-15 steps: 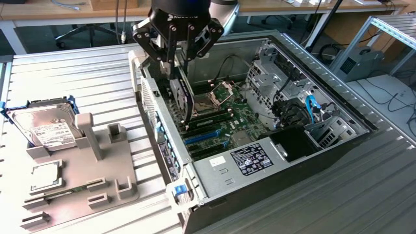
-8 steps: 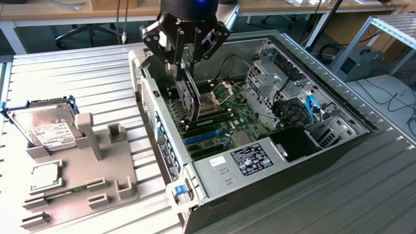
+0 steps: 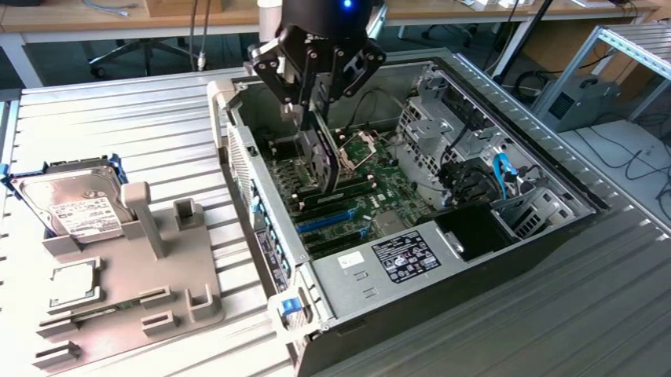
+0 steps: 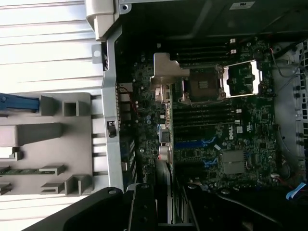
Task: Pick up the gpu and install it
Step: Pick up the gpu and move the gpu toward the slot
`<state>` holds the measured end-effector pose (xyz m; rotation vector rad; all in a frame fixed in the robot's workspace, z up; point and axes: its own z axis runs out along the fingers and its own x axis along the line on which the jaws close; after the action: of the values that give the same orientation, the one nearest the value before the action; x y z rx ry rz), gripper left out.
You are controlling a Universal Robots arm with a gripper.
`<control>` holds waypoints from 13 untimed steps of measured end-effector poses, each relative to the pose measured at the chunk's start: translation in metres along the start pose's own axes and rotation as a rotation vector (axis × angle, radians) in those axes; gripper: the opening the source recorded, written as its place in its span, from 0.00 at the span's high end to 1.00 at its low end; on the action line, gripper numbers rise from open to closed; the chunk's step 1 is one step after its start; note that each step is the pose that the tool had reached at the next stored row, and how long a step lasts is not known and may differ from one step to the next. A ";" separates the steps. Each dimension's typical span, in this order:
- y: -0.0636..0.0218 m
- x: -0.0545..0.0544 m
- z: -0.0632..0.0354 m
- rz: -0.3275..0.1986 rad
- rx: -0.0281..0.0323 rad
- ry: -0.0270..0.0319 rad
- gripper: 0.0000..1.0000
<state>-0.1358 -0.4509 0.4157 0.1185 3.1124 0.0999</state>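
gpu (image 3: 320, 161) in the gripper (image 3: 314, 112), inside the open case (image 3: 419, 259), upper centre of the exterior frame.
Card hangs on edge, near vertical. Jaws are part-closed and clamped on its upper edge. Lower edge is over the motherboard (image 3: 362, 196), just above the blue slots (image 3: 330, 222) in frame; can't tell if it touches. Wrist view: silver bracket (image 4: 166, 72) is at the card's end away from the fingers. Hard drive (image 3: 74, 204) and grey fixture (image 3: 137, 267) sit together, at the exterior view's left.
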 end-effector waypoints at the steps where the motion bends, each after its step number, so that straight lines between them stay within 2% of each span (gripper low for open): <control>1: 0.0004 -0.004 0.0012 0.000 0.0000 0.0000 0.73; 13: 0.0034 -0.033 0.0098 0.000 0.0000 0.0000 0.73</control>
<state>-0.1024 -0.4494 0.4070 0.1185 3.1123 0.0998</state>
